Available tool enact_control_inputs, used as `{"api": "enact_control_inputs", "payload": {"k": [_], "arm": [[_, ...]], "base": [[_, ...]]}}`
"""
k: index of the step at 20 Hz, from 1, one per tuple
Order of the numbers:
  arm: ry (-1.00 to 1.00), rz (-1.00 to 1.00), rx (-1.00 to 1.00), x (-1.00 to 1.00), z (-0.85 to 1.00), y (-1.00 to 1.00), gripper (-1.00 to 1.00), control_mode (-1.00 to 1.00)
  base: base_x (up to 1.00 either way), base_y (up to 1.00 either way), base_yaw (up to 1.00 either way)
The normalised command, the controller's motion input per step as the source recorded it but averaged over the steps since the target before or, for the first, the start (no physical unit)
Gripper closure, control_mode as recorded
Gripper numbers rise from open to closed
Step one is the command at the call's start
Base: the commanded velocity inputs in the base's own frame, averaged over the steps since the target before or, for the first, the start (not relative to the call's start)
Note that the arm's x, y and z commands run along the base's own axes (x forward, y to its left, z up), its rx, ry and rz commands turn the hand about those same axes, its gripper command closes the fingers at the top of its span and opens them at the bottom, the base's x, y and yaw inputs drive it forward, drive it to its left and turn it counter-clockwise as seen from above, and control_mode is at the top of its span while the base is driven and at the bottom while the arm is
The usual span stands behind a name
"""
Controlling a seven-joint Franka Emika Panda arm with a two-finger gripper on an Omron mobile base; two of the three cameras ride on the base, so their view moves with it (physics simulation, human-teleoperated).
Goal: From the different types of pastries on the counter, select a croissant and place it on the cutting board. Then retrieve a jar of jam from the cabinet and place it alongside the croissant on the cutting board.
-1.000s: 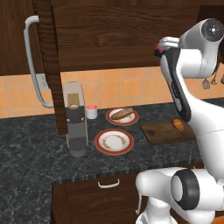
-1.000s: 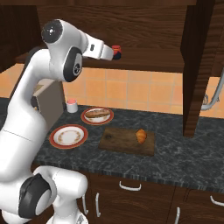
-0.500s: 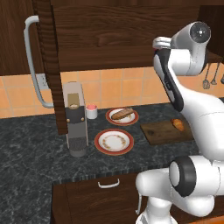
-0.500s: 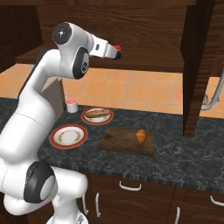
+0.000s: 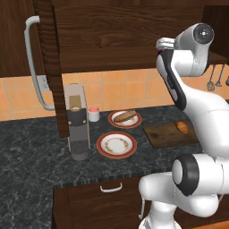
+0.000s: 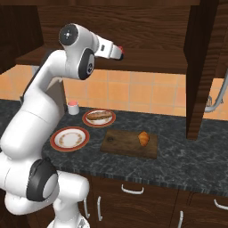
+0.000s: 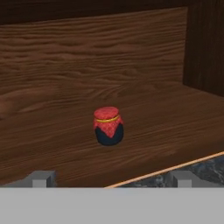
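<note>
The jar of jam, dark and squat with a red lid, stands upright on the cabinet shelf, straight ahead of my gripper. The fingertips are spread wide, open, short of the jar and holding nothing. From the right base view the hand reaches into the cabinet with the jar just beyond it. The golden croissant lies on the right part of the cutting board. The long brown pastry rests on a plate.
An empty red-rimmed plate sits near the counter's front, a white cup and a grey machine to its left. The open cabinet door with its grey handle hangs at left. Another door hangs at right.
The upper arm has swung a little and the hand has edged further in toward the shelf. The jar, croissant and plates have stayed put.
</note>
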Motion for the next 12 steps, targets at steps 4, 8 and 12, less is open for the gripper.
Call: {"api": "enact_control_inputs", "payload": {"k": [4,8,12], "arm": [[0.00,0.00,-0.01,0.11,-0.08,0.00,-1.00,-1.00],[0.00,0.00,-0.01,0.17,-0.20,0.00,-1.00,-1.00],[0.00,0.00,0.00,0.22,-0.14,0.00,-1.00,-1.00]], "base": [[0.00,0.00,0.00],[0.00,0.00,0.00],[0.00,0.00,0.00]]}}
